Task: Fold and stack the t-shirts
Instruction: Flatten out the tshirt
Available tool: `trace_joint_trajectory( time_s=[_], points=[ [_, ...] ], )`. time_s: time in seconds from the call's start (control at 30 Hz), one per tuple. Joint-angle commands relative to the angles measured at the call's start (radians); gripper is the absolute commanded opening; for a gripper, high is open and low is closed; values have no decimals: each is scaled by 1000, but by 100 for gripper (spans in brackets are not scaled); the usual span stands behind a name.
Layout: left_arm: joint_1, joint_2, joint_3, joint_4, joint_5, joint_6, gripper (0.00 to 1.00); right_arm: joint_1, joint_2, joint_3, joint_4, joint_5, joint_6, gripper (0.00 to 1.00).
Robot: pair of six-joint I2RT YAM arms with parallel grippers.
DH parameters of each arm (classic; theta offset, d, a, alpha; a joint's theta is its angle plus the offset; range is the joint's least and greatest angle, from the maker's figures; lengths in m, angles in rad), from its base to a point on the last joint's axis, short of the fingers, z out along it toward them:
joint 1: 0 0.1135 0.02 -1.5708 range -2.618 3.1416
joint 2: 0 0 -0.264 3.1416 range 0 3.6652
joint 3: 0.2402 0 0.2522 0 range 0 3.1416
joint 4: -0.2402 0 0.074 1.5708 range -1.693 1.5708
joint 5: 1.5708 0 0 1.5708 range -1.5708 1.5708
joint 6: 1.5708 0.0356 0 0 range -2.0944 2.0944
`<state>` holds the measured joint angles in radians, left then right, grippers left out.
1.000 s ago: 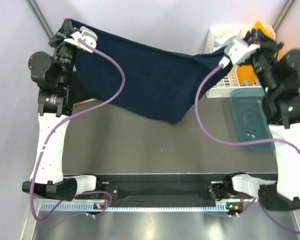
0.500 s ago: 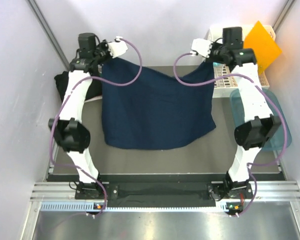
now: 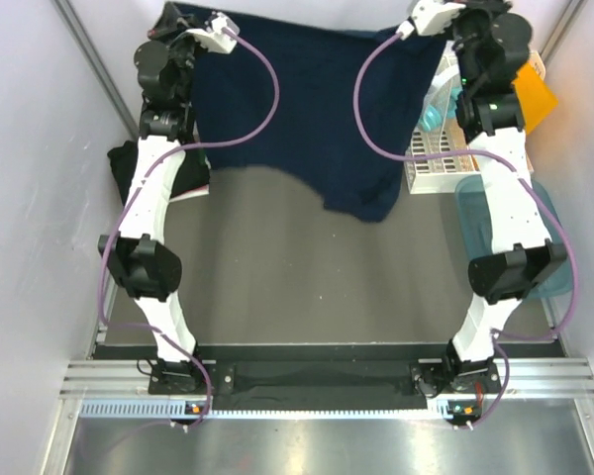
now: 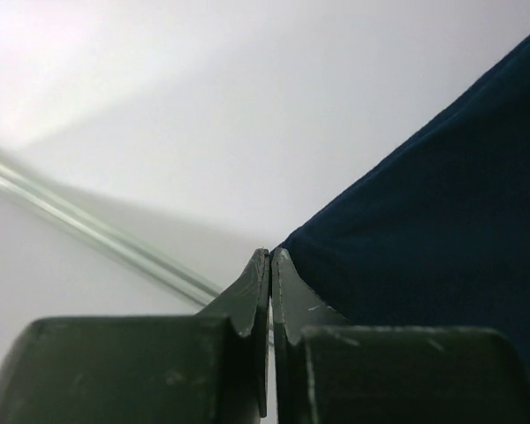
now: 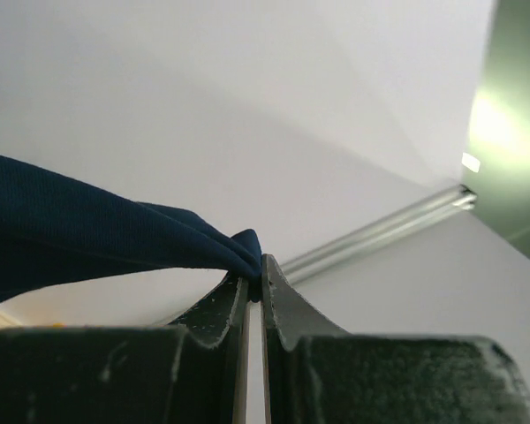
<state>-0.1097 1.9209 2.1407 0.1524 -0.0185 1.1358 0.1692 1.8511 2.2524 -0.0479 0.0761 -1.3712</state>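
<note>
The navy t-shirt (image 3: 307, 109) hangs spread between both grippers, raised above the table (image 3: 307, 287) to the left of the white slotted rack (image 3: 441, 163). Its right edge overlaps the rack's left side in the top view, and its lowest corner hangs just left of the rack. The left gripper (image 4: 270, 256) has its jaws pressed together on one upper corner of the shirt. The right gripper (image 5: 254, 265) pinches the other upper corner between its tips. A dark cloth heap (image 3: 124, 168) lies well left of the rack. A teal tub (image 3: 495, 228) sits just in front of the rack.
</note>
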Motion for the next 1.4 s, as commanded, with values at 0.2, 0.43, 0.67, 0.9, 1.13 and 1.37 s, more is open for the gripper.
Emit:
trace_joint_trajectory(
  time_s=[0.2,0.43,0.67,0.9,1.13,1.37],
  points=[
    [-5,-247,-493,436,-51,82,0,6,-291,-514,181,51,81,0],
    [2,-335,-572,402,-84,17,0,-2,-325,-515,145,67,125,0],
    [44,-381,-101,-440,306,-186,0,3,-262,89,-684,-131,140,0],
    [42,-675,-273,-925,440,-114,0,36,-627,-334,-1030,-138,138,0],
    [42,-758,-325,-692,259,-116,0,36,-739,-327,-700,7,130,0],
    [42,-607,-213,-499,247,-22,0,35,-482,-63,-400,36,153,0]
  ],
)
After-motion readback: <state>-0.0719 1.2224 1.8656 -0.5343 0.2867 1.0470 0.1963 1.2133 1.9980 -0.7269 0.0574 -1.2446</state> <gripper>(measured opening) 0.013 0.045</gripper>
